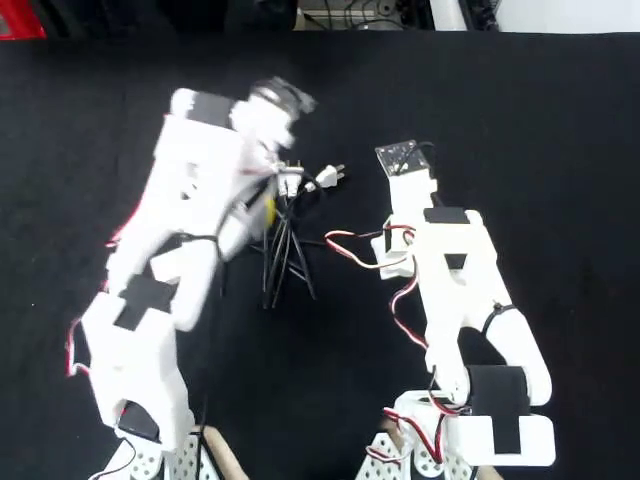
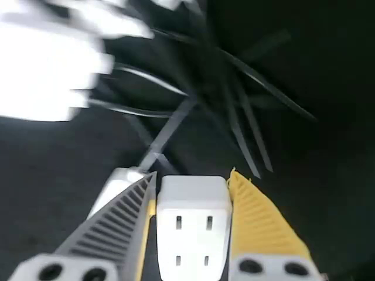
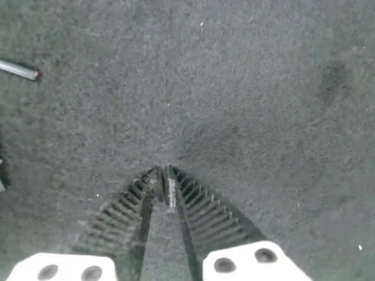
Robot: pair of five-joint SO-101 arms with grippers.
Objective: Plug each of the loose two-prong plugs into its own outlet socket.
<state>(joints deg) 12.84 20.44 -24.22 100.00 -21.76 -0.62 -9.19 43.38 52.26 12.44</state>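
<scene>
The step in hand is judged to be the moving of a socket by the L gripper, w/ no plug seated yet. A white outlet block [image 2: 193, 225] is clamped in the L gripper [image 2: 190, 178], btwn its grey and yellow fingers [image 2: 258, 228], face turned to the wrist cam. Two pairs of slots are seen on it, all empty. Beyond it a bundle of black cords [image 2: 240, 105] is spread over the cloth [image 3: 263, 88], and a blurred white shape [image 2: 47, 64] is seen near them; what it is cannot be told. In the high view a loose two-prong plug [image 1: 330, 177] is seen just beside the bundle, on the R arm's side. The R gripper [image 3: 163, 175] is pinched shut on nothing, low over bare cloth, w/ a cord end [image 3: 20, 70] off to one side. No bin or tray is seen; the sockets are the only receptacles. Next, prob.: the block is to be carried back toward the robot by the L arm and the L gripper opened, while the R arm is kept nearly still.
</scene>
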